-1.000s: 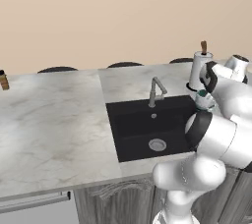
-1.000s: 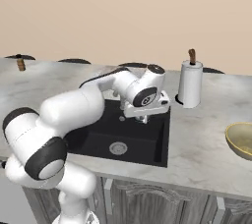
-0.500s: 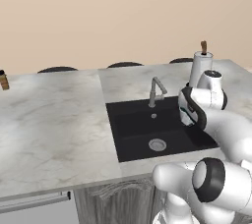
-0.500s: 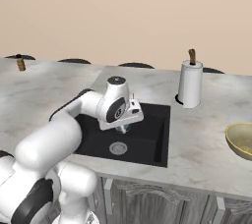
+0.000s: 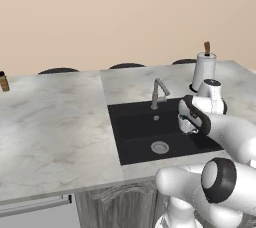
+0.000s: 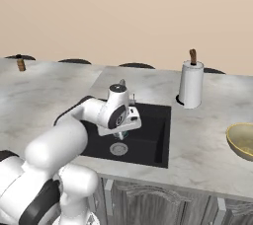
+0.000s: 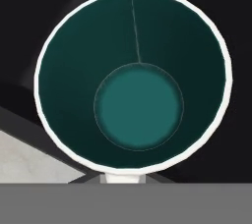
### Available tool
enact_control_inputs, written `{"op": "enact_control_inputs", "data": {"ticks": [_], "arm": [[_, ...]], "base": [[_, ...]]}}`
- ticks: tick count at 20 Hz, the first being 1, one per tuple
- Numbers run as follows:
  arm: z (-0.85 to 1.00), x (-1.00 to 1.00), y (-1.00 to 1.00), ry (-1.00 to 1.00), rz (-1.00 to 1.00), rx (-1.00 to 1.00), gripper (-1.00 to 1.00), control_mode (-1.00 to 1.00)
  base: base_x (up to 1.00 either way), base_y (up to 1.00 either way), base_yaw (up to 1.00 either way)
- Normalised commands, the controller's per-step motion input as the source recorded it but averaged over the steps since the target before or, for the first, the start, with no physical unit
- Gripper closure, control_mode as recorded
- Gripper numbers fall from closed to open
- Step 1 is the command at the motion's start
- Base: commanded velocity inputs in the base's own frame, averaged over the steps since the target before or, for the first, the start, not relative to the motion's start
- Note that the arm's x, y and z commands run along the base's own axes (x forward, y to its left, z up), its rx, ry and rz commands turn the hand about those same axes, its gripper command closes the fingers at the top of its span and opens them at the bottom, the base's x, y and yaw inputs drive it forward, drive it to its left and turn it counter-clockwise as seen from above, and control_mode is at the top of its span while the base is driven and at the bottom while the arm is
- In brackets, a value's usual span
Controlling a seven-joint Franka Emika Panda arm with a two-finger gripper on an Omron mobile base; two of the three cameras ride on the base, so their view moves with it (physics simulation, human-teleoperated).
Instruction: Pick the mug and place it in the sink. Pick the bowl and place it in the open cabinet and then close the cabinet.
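The white mug (image 5: 184, 126) with its teal band hangs over the right half of the black sink (image 5: 135, 122), well above the basin floor. My gripper (image 5: 189, 120) is shut on it, hand pointing down. From the right, the mug (image 6: 121, 134) sits under the hand, above the round silver drain (image 6: 118, 148). The hand view looks straight into the mug's teal interior (image 7: 133, 90), its white handle (image 7: 122, 176) at the bottom and the dark basin behind. The tan bowl (image 6: 241, 140) rests on the counter far right. Grey cabinet doors are in view below the counter.
A grey angular faucet (image 5: 159, 92) stands at the back of the sink, close to my hand. A white paper-towel roll (image 5: 204, 72) stands on the counter behind and to the right. A small brown item (image 5: 4, 81) sits at the far left of the marble counter (image 5: 55, 122).
The arm has swung from beside the paper-towel roll leftward over the sink and lowered towards the basin, carrying the mug with it.
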Motion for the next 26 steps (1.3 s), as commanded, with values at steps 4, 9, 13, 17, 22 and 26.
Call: {"op": "enact_control_inputs", "data": {"ticks": [4,9,13,17,22,26], "arm": [[-0.15,0.23,0.0,0.01,0.04,0.04,1.0,-1.0],[-0.18,0.2,0.02,0.03,0.02,0.0,1.0,-1.0],[-0.27,0.16,0.0,0.03,0.01,0.0,1.0,-1.0],[-0.26,0.19,0.0,0.01,0.02,0.0,1.0,-1.0],[-0.3,0.25,0.0,0.0,0.05,0.0,1.0,-1.0],[-0.26,0.21,0.0,0.0,0.06,0.0,1.0,-1.0]], "base": [[0.0,0.0,0.0],[0.0,0.0,0.0],[0.0,0.0,0.0],[0.0,0.0,0.0],[0.0,0.0,0.0],[0.0,0.0,0.0]]}}
